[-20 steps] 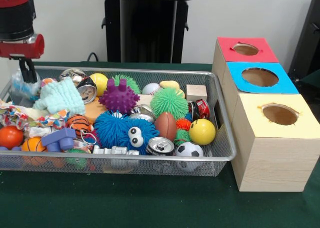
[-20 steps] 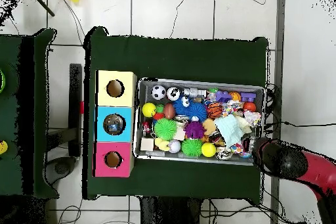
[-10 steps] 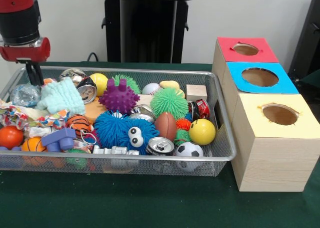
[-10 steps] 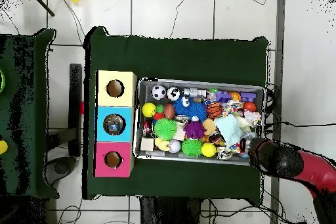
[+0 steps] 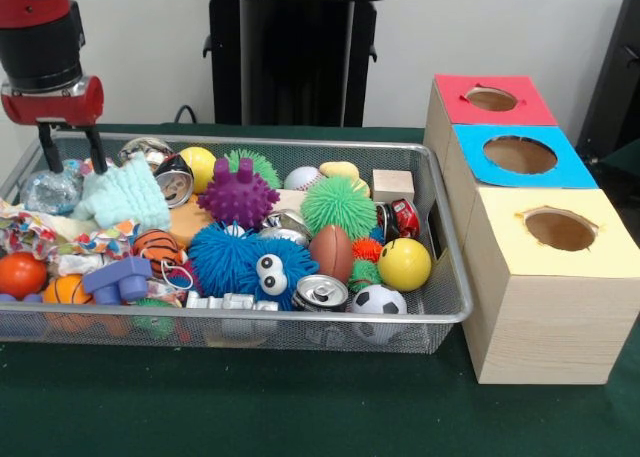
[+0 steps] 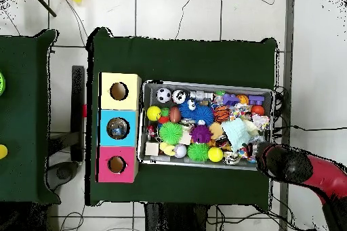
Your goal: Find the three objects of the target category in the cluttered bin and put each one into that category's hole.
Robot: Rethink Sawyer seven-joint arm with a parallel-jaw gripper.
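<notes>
Claw (image 5: 70, 147) open, empty, hanging just above and beside the wrinkly see-through plastic bottle (image 5: 48, 189) in the wire-mesh bin's (image 5: 445, 277) corner.

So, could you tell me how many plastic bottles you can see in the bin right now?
1. A crumpled clear bottle lies in the bin's far left corner in the front view, beside the open gripper. Others may be buried under the clutter.

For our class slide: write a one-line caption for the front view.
Open gripper hangs over the cluttered bin beside a crumpled bottle.
</notes>
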